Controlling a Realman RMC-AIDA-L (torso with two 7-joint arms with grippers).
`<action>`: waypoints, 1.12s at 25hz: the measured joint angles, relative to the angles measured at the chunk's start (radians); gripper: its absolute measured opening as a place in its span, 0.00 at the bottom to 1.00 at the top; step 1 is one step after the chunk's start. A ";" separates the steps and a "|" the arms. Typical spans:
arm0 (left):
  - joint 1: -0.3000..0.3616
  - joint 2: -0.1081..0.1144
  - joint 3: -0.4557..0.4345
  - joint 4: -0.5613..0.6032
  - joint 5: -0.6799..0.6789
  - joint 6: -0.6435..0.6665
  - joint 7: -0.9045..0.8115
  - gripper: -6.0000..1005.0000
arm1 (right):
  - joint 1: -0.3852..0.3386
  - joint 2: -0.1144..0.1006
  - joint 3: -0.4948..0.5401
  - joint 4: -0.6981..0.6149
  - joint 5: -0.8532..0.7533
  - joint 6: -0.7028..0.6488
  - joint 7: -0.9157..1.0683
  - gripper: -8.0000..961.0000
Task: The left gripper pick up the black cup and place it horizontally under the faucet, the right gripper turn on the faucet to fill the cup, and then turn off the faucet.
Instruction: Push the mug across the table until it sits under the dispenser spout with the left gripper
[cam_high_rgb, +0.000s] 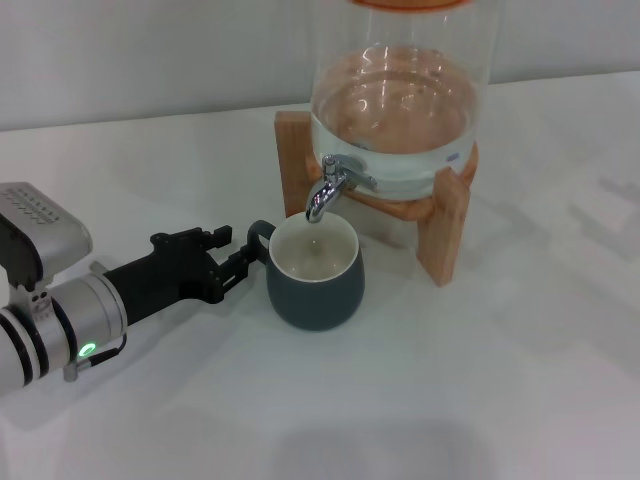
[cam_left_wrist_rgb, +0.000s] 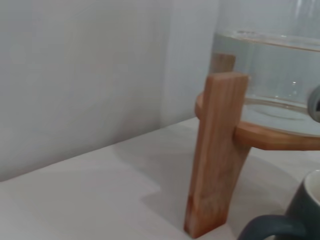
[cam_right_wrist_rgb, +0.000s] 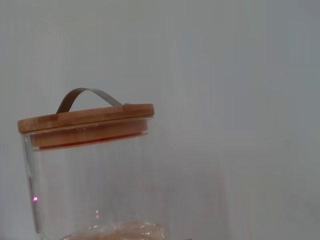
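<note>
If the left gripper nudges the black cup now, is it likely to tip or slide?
The black cup looks squat and broad-based, so it would probably slide on the smooth white table rather than tip. The left gripper is at its handle, so an off-centre push may spin it out from under the faucet. Its glazed surface probably grips poorly.

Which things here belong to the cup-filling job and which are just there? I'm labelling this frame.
Job: black cup under the faucet; left gripper at the cup's handle; water dispenser.
Just there: wooden stand, bamboo lid, white table.
</note>
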 joint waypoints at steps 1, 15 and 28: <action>0.000 0.001 0.007 0.001 0.001 -0.005 0.000 0.42 | 0.000 0.000 0.000 0.000 0.000 0.000 0.000 0.75; 0.011 0.003 0.032 0.017 0.000 -0.043 0.000 0.45 | 0.000 0.000 0.014 0.000 0.000 -0.004 0.000 0.75; 0.115 0.003 0.027 0.125 -0.024 -0.150 -0.026 0.48 | -0.002 0.000 0.014 0.001 0.000 -0.002 -0.005 0.75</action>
